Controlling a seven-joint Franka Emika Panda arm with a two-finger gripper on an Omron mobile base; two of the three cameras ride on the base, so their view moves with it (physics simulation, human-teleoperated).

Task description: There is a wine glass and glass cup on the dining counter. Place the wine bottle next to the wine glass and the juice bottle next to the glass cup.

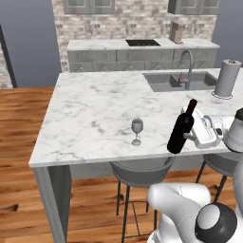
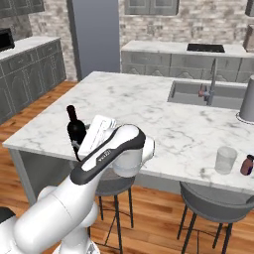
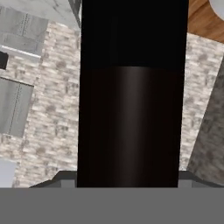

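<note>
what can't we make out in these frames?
- Bottle base versus dining counter: left base view can't settle whether it touches.
- Juice bottle: cut by the right base view's edge.
- Wine glass: too small for detail.

On the dining counter (image 1: 95, 114): one wine glass (image 1: 137, 130), one glass cup (image 2: 226, 159), one wine bottle (image 1: 182, 128), one juice bottle (image 2: 247, 165), one grey cylinder (image 1: 228, 79), one sink (image 1: 163, 81) with one faucet (image 1: 189, 66), two stools (image 1: 140, 173) at near edge.
</note>
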